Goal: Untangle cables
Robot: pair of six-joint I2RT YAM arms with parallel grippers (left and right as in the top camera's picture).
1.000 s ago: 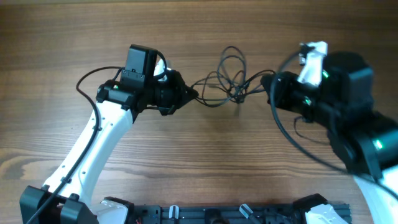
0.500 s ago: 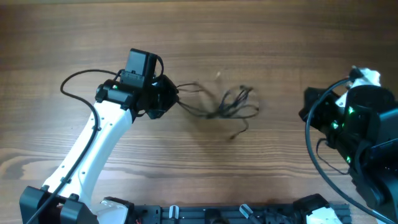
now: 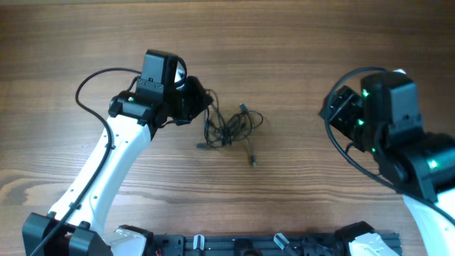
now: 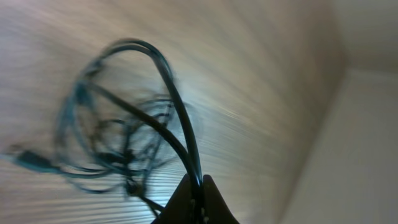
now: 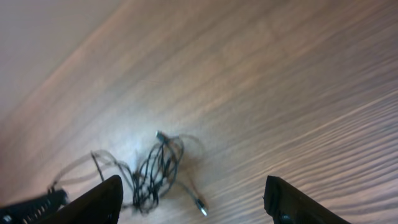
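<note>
Black cables (image 3: 231,128) tangled mid-surface (image 3: 284,43), one strand pinched in closed left hand (image 4: 196,198); right hand (image 5: 193,186) spread open, well apart.

I see bare table (image 3: 298,50) across the whole far side. A wide strip of open wood lies between the cables (image 3: 229,129) and the right gripper (image 3: 328,110), giving room to come in from the right. The left is blocked: the left gripper (image 3: 205,107) is pinched on the tangle's left edge, its arm (image 3: 106,171) slanting back to the near-left corner. A black rail (image 3: 249,245) lines the near edge.
</note>
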